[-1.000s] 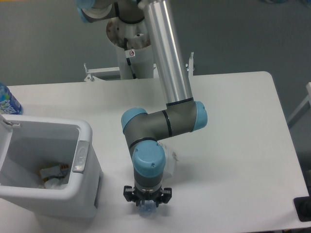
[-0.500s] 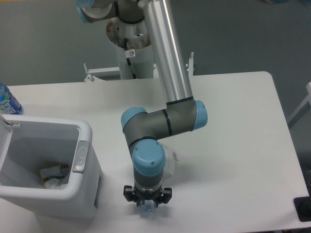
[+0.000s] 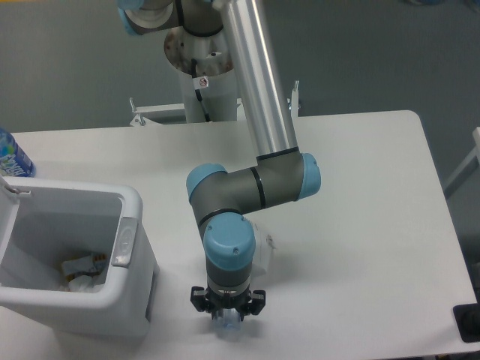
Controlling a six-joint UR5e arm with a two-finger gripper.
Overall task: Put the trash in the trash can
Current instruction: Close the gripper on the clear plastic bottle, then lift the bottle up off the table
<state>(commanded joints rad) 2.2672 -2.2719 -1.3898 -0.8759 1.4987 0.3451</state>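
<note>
My gripper [image 3: 226, 319] points straight down near the table's front edge, right of the trash can. A small clear, bluish piece [image 3: 226, 328] shows between its fingers; it looks like the top of the bottle, and the rest is hidden under the wrist. I cannot tell if the fingers are closed on it. The flat white-and-clear packet [image 3: 264, 249] lies on the table just behind the wrist, partly covered by it. The white boxy trash can [image 3: 133, 201] stands open at the front left, with a grey latch tab [image 3: 123, 241] on its right rim.
Crumpled wrappers [image 3: 81, 271] lie in the bottom of the can. A bottle with a blue label [image 3: 10, 156] stands at the table's left edge behind the can. The arm's silver link [image 3: 259, 82] crosses the table's middle. A dark object [image 3: 469, 322] sits at the front right corner.
The wrist and gripper have stayed in place, over the bluish piece. Nothing else has moved either.
</note>
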